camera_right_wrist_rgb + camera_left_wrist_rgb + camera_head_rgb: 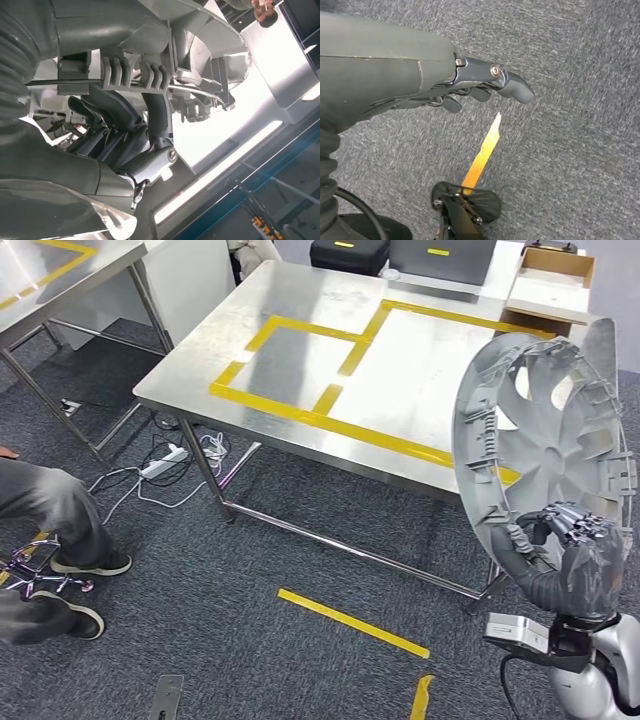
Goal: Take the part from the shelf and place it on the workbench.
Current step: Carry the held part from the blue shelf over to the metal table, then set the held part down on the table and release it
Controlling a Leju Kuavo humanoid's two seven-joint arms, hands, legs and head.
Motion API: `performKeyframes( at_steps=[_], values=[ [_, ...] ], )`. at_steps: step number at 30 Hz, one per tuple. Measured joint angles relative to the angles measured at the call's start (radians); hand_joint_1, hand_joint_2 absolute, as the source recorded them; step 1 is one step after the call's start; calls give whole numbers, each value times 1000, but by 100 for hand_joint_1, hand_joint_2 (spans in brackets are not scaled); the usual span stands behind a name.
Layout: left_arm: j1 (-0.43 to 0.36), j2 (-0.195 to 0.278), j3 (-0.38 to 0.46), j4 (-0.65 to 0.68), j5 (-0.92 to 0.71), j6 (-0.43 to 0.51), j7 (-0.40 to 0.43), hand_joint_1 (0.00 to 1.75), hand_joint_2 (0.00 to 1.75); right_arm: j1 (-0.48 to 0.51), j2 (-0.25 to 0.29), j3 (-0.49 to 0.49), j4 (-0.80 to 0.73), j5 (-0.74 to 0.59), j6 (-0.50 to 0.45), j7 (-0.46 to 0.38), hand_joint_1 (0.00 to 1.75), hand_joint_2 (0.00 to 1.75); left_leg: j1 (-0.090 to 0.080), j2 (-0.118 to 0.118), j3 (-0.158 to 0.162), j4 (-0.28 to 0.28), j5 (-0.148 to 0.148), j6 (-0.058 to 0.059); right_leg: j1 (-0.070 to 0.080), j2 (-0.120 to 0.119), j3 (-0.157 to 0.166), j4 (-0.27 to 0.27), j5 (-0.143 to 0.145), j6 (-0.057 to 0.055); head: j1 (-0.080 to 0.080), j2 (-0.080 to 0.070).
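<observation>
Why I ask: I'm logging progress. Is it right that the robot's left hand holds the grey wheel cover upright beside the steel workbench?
Not quite: the right hand holds the grey wheel cover upright beside the steel workbench, as the head view shows.

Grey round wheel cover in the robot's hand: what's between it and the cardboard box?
In the head view, only shiny table top with a yellow tape line lies between the grey wheel cover and the cardboard box.

Bright even light; glare on workbench (423, 370); person's leg (53, 502) motion-blurred.
</observation>
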Motion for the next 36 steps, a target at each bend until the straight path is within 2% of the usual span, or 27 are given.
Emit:
performKeyframes(
  at_steps=[1, 2, 3, 5, 6, 7, 10, 11, 12, 13, 15, 16, 17, 18, 20, 21, 22, 23, 25, 27, 29, 31, 32, 33, 34, 35, 36],
  values=[
    [1, 0, 0, 0, 0, 0, 0, 0, 175, 1, 0, 0, 0, -4, 0, -1, 175, 175, 0, 0, -19, 42, -9, 1, 2, 2, 0, 0, 0, -1, 0, 0],
    [2, 0, 0, 0, 0, 0, 0, 0, 175, 1, 0, 0, 0, -8, 0, -1, 175, 175, -1, 0, -23, 47, 1, 4, 4, 4, 1, 0, 0, -1, 0, 0],
    [3, 0, 0, 0, -1, 0, 0, 0, 175, 2, 0, 0, 0, -10, 0, -1, 175, 175, -2, -1, -8, 13, 29, 10, 6, 7, 2, 0, 0, -1, 0, 0],
    [3, 1, 0, 0, -3, 1, 0, 0, 175, 2, 0, -1, 0, -13, 0, -2, 175, 175, -6, -5, 52, -119, 99, 28, 11, 12, 4, 0, 0, -1, 1, 0],
    [3, 1, 0, 0, -4, 1, 0, 0, 175, 3, 0, -1, 0, -15, 0, -2, 175, 175, -8, -7, 78, -178, 119, 35, 13, 14, 3, 1, 0, 0, 1, 0],
    [2, 2, 1, 0, -4, 2, 0, 0, 175, 3, 0, -2, 0, -18, 0, -3, 175, 175, -10, -10, 93, -214, 127, 39, 14, 14, 1, 2, 0, 3, 1, 0],
    [2, 1, 1, 0, -6, 3, 0, 0, 175, 7, 0, -8, 0, -24, -1, -3, 175, 175, -10, -10, 98, -239, 129, 41, 11, 14, -8, 2, 2, 17, 1, 0],
    [2, 0, 1, 0, -7, 3, 0, 0, 175, 9, 0, -12, 0, -26, -1, -3, 175, 175, -8, -9, 100, -244, 132, 44, 10, 13, -13, 9, -5, 22, 2, 0],
    [1, 0, 1, 0, -7, 3, 0, 0, 175, 9, 0, -15, -1, -27, -1, -3, 175, 175, -5, -9, 101, -250, 136, 47, 10, 12, -24, 31, -22, 27, 4, 0],
    [0, -1, 1, 0, -8, 3, 0, 0, 175, 11, 0, -18, -1, -28, -1, -3, 175, 175, -3, -8, 101, -253, 138, 50, 9, 11, -46, 76, -48, 32, 5, 0],
    [-1, -2, 2, 0, -10, 1, 0, 0, 175, 13, 0, -20, -1, -29, -1, -5, 175, 175, -3, -7, 100, -254, 138, 52, 5, 10, -106, 206, -105, 40, 7, 0],
    [0, -3, 2, 0, -10, 0, 1, 0, 175, 15, 0, -20, -1, -29, -1, -6, 175, 175, -3, -7, 100, -254, 138, 52, 3, 9, -132, 258, -120, 44, 6, 0],
    [0, -3, 2, 0, -11, -1, 1, 0, 175, 16, 0, -20, 0, -29, -1, -6, 175, 175, -2, -7, 100, -253, 137, 52, 1, 9, -141, 277, -116, 47, 6, 0],
    [0, -4, 2, 0, -11, -1, 2, 0, 175, 17, 0, -20, 0, -29, -1, -6, 175, 175, -1, -6, 102, -253, 135, 50, -1, 7, -132, 255, -93, 50, 7, 0],
    [0, -4, 2, 0, -12, -3, 2, 0, 175, 16, 0, -21, 0, -29, -1, -6, 175, 175, 2, -7, 106, -250, 129, 43, -7, 1, -67, 127, -29, 56, 7, 0],
    [-1, -4, 2, 0, -14, -4, 2, 0, 175, 15, 1, -21, 0, -28, -1, -6, 175, 175, 1, -7, 106, -245, 125, 37, -8, -2, -33, 63, -11, 56, 8, 0],
    [-1, -4, 2, 0, -15, -5, 2, 0, 175, 14, 1, -21, 0, -28, -1, -6, 175, 175, -1, -7, 105, -242, 123, 31, -7, -4, -10, 23, -5, 52, 8, 0],
    [-1, -4, 2, 0, -17, -5, 2, 0, 175, 14, 1, -20, 0, -28, -1, -6, 175, 175, -4, -8, 104, -240, 121, 26, -6, -4, 1, 5, -8, 47, 8, 0],
    [-1, -4, 2, 0, -20, -5, 3, 0, 175, 15, 1, -20, 0, -27, 0, -5, 175, 175, -4, -7, 104, -240, 119, 18, -4, -1, 3, 4, -12, 31, 5, 0],
    [-2, -5, 2, 0, -20, -5, 3, 0, 175, 15, 1, -22, 0, -27, 0, -4, 175, 175, -2, -6, 97, -214, 102, 9, -6, 0, 10, 2, -16, 17, 2, 0],
    [-3, -5, 2, 0, -21, -5, 3, 0, 175, 15, 1, -24, 0, -27, 0, -3, 175, 175, 0, -7, 50, -111, 55, 1, -7, 0, 20, 1, -22, 4, -1, 0],
    [-1, -5, 2, 0, -21, -5, 3, 0, 175, 15, 1, -24, 0, -27, 0, -4, 175, 175, 0, -7, -20, 19, 12, -1, -5, 1, 29, 1, -31, -2, -2, 0],
    [0, -5, 2, 0, -21, -5, 3, 0, 175, 15, 2, -23, 0, -27, 0, -3, 175, 175, 0, -7, -43, 51, 14, 0, -4, 3, 36, 1, -36, -3, -2, 0],
    [0, -5, 2, 0, -21, -5, 3, 0, 175, 15, 2, -23, 0, -27, 0, -3, 175, 175, 0, -7, -49, 47, 36, 3, -3, 5, 43, 1, -42, -3, -2, 0],
    [1, -5, 2, 0, -21, -5, 3, 0, 175, 14, 2, -23, 0, -27, 0, -2, 175, 175, -1, -7, -40, 7, 75, 9, -2, 8, 53, 1, -48, -2, -2, 0],
    [1, -4, 2, 0, -21, -4, 3, 0, 175, 15, 3, -24, 0, -27, 0, -1, 175, 175, -4, -8, -19, -58, 120, 17, -1, 9, 61, 0, -56, 0, -2, 0],
    [1, -3, 3, 0, -21, -4, 4, 0, 175, 14, 3, -24, 0, -27, 0, -1, 175, 175, -7, -10, 3, -115, 153, 27, 1, 11, 66, 0, -64, 4, 0, 0]
  ],
)
